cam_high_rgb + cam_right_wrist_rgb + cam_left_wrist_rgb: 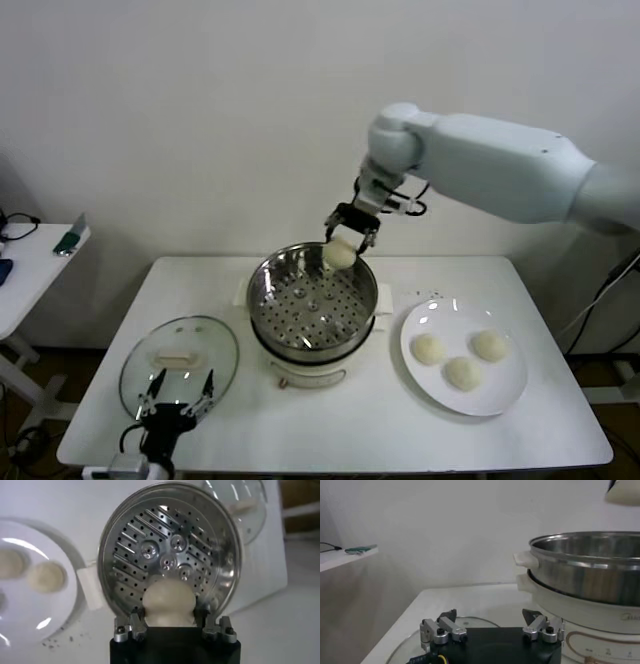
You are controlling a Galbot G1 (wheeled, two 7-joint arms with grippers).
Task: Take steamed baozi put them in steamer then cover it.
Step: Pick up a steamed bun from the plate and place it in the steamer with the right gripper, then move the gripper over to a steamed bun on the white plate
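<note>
My right gripper [344,238] is shut on one cream-white baozi [339,254] and holds it above the far rim of the steel steamer [313,297]. In the right wrist view the baozi [168,601] sits between the fingers over the perforated tray [167,560]. Three more baozi [462,357] lie on the white plate [510,390] right of the steamer. The glass cover [180,362] with its cream handle lies flat on the table left of the steamer. My left gripper [178,392] is open and empty, low at the cover's near edge [492,625].
The steamer stands on its white electric base [600,622] at the table's middle. A white side table [30,262] with small items stands at the far left. The wall is close behind the table.
</note>
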